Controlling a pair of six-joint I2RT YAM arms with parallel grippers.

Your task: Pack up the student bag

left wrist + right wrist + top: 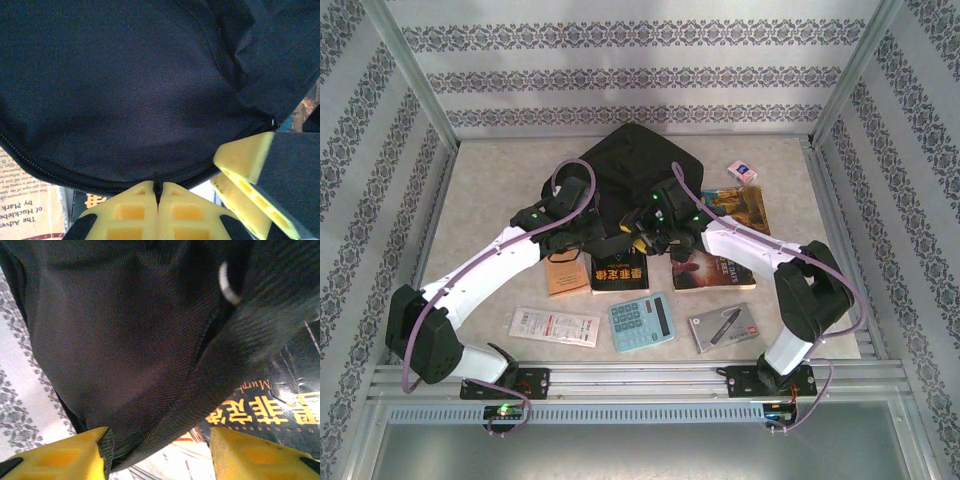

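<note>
The student bag (630, 160), black and floppy, lies at the back middle of the table. Its fabric and zipper line (125, 100) run across the left wrist view. My left gripper (588, 232) is at the bag's near edge, and its yellow fingertips (159, 192) are shut on a small black bit of the zipper edge. My right gripper (648, 235) is just to its right. In the right wrist view its jaws (157, 450) stand apart with a fold of bag fabric (150, 365) between them. The left finger (60, 455) touches that fold.
Under and in front of the bag lie a black book with yellow characters (620, 272), a tan book (565, 275) and a dark book (705, 270). Another book (740, 205) and a small pink box (742, 172) are at the right. Near the front are a white packet (555, 326), a calculator (640, 322) and a grey case (722, 326).
</note>
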